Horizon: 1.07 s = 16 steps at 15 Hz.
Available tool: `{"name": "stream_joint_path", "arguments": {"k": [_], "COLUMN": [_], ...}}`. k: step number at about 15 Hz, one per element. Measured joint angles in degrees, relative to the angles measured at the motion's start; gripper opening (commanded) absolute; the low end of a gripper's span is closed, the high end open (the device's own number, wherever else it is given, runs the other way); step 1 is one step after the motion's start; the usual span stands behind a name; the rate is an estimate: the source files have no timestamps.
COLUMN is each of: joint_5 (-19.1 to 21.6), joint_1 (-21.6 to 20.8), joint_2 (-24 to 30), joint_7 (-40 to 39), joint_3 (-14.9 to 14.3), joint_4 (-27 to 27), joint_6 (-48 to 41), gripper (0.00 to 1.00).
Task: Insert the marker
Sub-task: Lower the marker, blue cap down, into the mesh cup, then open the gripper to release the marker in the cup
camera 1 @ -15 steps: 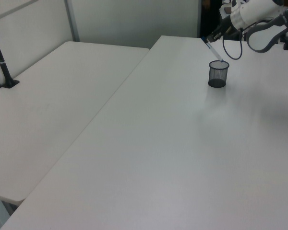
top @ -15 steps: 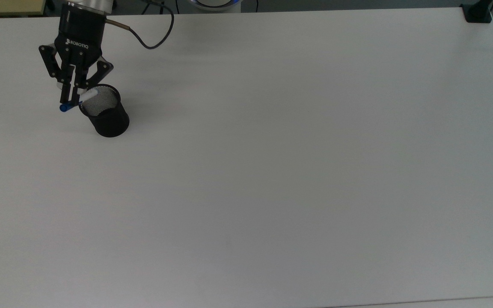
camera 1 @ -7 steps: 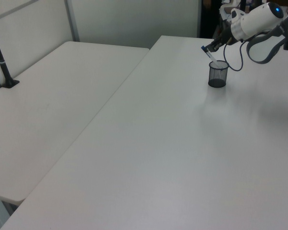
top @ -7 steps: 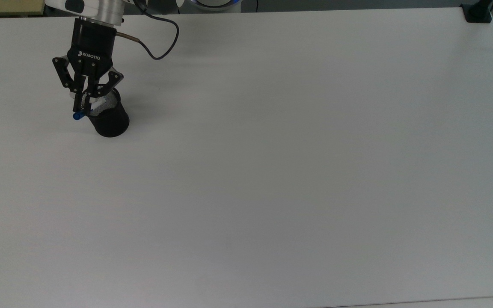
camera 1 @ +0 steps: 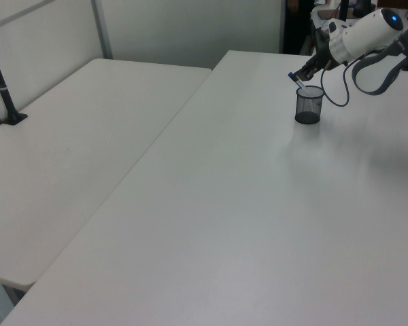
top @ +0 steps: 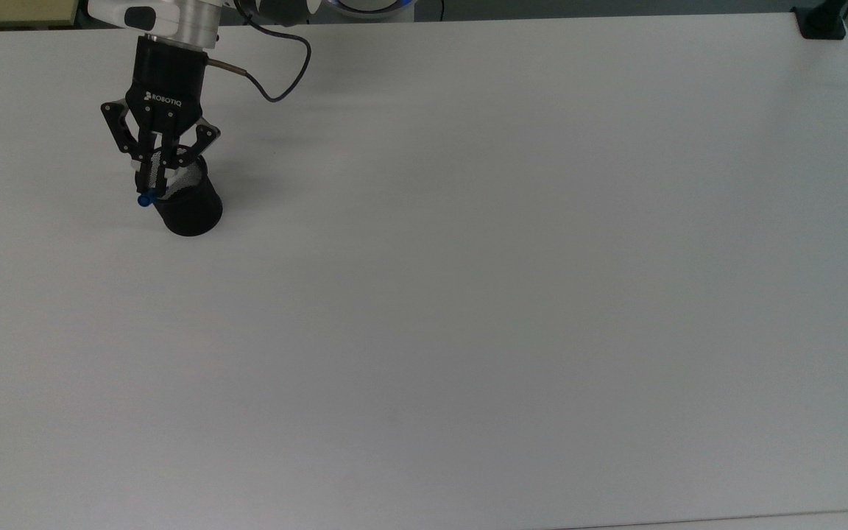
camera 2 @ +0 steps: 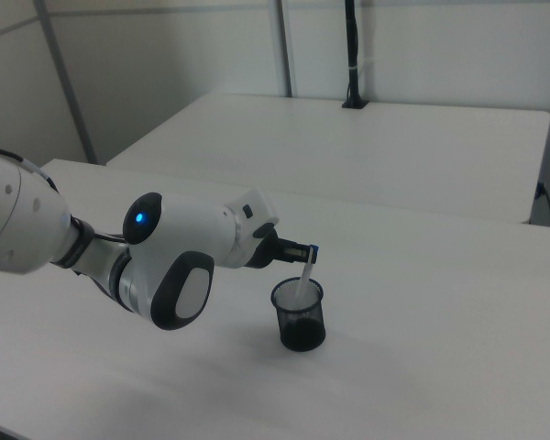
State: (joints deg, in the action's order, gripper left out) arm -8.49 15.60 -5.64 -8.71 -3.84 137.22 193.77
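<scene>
Since a second ago the marker (top: 149, 196) has moved down, still tilted, its lower end now inside the black mesh cup (top: 187, 206) (blue cap up, leaning toward the top view's left). The gripper (top: 154, 182) clamps it near the cap; open table (top: 468, 294) lies all round.

A robotics lab: bare white tables (camera 1: 190, 204), grey partition walls (camera 2: 165, 55), a clamped camera pole (camera 2: 352, 55).
</scene>
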Motion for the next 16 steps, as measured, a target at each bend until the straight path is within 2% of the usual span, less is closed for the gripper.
{"name": "stream_joint_path", "arguments": {"k": [5,7,9,10,12,14,16], "joint_5": [0.0,0.0,0.0,0.0,0.0,0.0,0.0], "joint_1": [0.09,0.13,0.14,0.15,0.15,0.13,0.06], "joint_2": [0.09,0.3,0.49,0.56,0.84,1.4,2.68], "joint_7": [0.24,0.76,1.37,1.68,3.11,4.24,5.34], "joint_3": [-0.01,-0.02,-0.03,-0.03,-0.03,-0.02,0.09], "joint_4": [0.0,0.0,-0.02,-0.07,-0.3,-0.81,-2.53], "joint_6": [0.02,0.03,0.03,0.06,0.08,-0.6,-6.43], "gripper": [0.49,0.53,0.62,0.74,0.88,0.93,1.0]}}
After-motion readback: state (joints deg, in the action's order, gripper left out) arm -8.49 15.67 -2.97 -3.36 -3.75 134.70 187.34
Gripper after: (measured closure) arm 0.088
